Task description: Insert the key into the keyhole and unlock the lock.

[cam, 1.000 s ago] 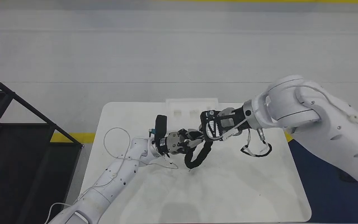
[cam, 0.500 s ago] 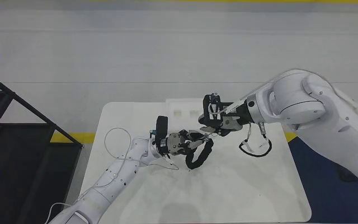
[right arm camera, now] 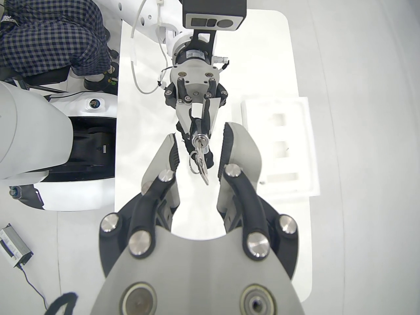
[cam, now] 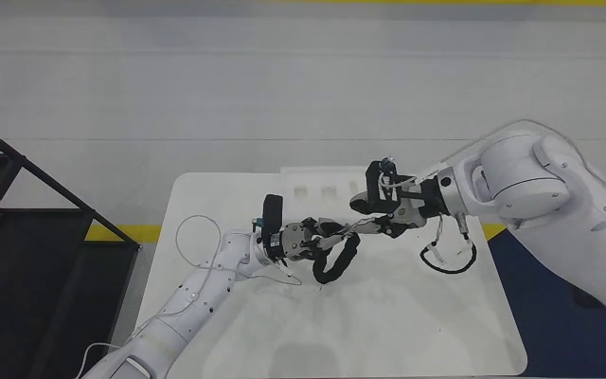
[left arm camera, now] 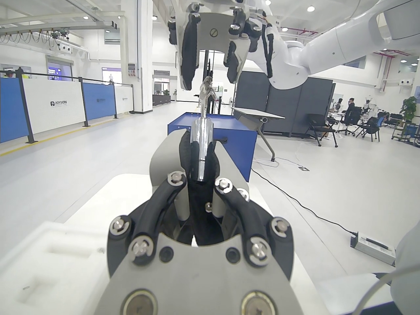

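Left gripper (left arm camera: 200, 147) is clamping the lock (left arm camera: 202, 129), with the key (right arm camera: 202, 165) sticking in its keyhole (right arm camera: 199, 139); right gripper (right arm camera: 202, 137) is hanging with fingers (right arm camera: 242, 152) apart on both sides of the key.

The left gripper (left arm camera: 200, 152) clamps the chrome lock (left arm camera: 202, 132), the key (left arm camera: 205, 94) seated in its far end — beyond, the right gripper (left arm camera: 210, 80) hangs spread, one finger either side of the key, not touching it.

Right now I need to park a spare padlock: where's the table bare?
Bare: the table near right, between the cable lock and the near edge; the far left corner beside the foam tray. Crowded: the middle, where left end effector faces right end effector.
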